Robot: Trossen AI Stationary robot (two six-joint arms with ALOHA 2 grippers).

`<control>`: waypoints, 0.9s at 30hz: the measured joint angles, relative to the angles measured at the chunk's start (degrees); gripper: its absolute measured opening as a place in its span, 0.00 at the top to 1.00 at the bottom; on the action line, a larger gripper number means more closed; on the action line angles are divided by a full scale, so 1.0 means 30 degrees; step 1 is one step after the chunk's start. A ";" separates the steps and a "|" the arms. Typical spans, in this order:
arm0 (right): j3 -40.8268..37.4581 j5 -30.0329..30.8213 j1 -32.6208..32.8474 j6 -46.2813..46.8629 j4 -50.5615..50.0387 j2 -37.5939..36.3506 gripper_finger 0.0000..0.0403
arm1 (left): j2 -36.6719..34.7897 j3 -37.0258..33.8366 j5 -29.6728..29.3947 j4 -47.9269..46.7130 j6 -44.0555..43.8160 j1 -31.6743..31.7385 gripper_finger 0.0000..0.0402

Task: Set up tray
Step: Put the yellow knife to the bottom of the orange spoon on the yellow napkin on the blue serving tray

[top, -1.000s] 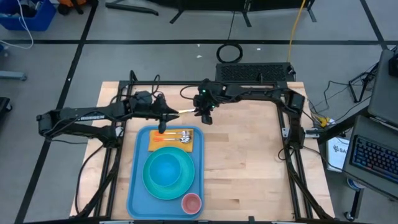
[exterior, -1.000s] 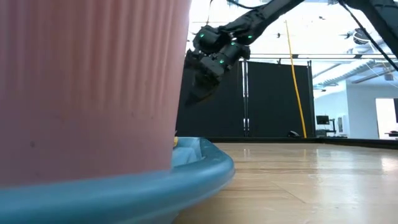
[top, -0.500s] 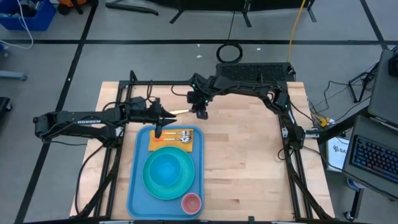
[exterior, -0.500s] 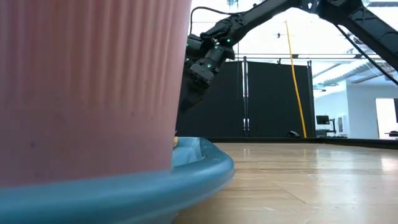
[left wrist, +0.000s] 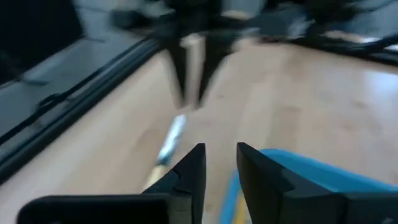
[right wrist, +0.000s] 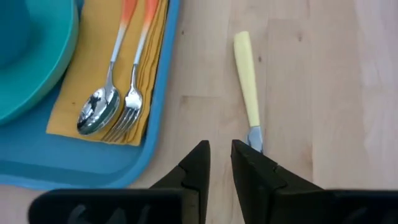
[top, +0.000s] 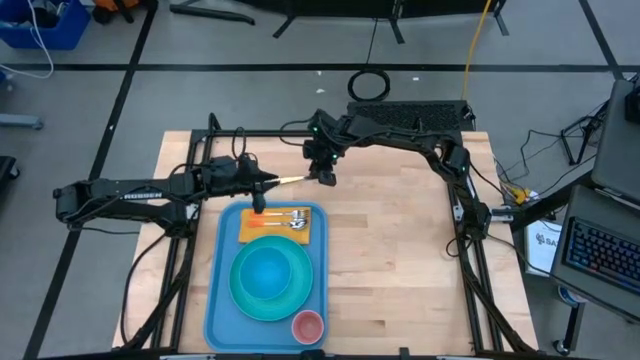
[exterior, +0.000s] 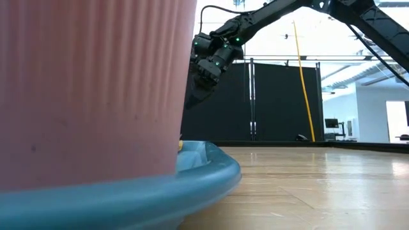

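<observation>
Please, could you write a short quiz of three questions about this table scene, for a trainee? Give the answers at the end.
1. True or false: the yellow-handled knife lies inside the light-blue tray.
2. What lies on the orange napkin? A) a spoon and a fork; B) two knives; C) nothing.
3. Fill in: the piece of cutlery closest to the right gripper is the ____.

Key
1. False: it lies on the bare table, beside the tray.
2. A: the spoon and the fork lie side by side.
3. knife
</observation>
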 joint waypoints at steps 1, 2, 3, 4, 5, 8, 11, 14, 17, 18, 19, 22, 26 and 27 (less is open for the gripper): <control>0.0000 -0.0006 0.0000 0.0136 0.0015 -0.0030 0.87 | 0.0004 0.0000 -0.0291 -0.0151 -0.0021 0.0118 0.81; 0.0000 -0.0012 0.0000 0.0272 0.0002 -0.0044 0.88 | 0.0004 0.0000 -0.0434 -0.0282 -0.0045 0.0287 0.84; -0.0001 -0.0010 -0.0008 0.0364 -0.0086 -0.0054 0.89 | 0.0004 0.0000 -0.0423 -0.0413 -0.0133 0.0481 0.88; -0.0036 -0.0003 -0.0015 0.0443 -0.0261 -0.0095 0.90 | 0.0004 0.0000 -0.0411 -0.0567 -0.0324 0.0686 0.93; -0.0175 -0.0003 -0.0005 0.0454 -0.0361 -0.0156 0.91 | 0.0012 0.0000 -0.0415 -0.0721 -0.0533 0.0926 0.96; -0.0693 -0.0040 0.0112 0.0465 -0.0281 -0.0487 0.96 | 0.0012 0.0000 -0.0412 -0.1157 -0.0936 0.1672 0.98; -0.1531 -0.0199 0.0206 0.0495 -0.0004 -0.1056 0.99 | 0.0040 0.0000 -0.0400 -0.2410 -0.1821 0.2595 0.99; -0.2662 -0.0527 0.0240 0.0901 0.0739 -0.1856 1.00 | 0.0048 0.0000 -0.0026 -0.3555 -0.2765 0.3565 0.99; -0.4163 -0.0525 0.0240 0.1388 0.2695 -0.2972 1.00 | 0.0049 0.0014 0.1547 -0.4432 -0.3132 0.4557 0.99; -0.4699 -0.0523 0.0240 0.1522 0.3424 -0.3350 1.00 | 0.0091 0.0079 0.1992 -0.4804 -0.3418 0.4923 0.99; -0.5309 -0.0522 0.0240 0.1711 0.4163 -0.3757 1.00 | 0.0281 0.0235 0.2427 -0.5122 -0.3727 0.5237 0.99; -0.7156 -0.0506 0.0240 0.2244 0.6002 -0.4788 1.00 | 0.1330 0.0548 0.4187 -0.5640 -0.4055 0.5909 1.00; -0.9423 -0.0506 0.0240 0.2948 0.8134 -0.6161 1.00 | 0.3396 0.1610 0.4645 -0.7514 -0.3695 0.6164 1.00; -0.9937 -0.0513 0.0240 0.3041 0.8542 -0.6461 1.00 | 0.3930 0.1938 0.4192 -0.8215 -0.3688 0.6179 1.00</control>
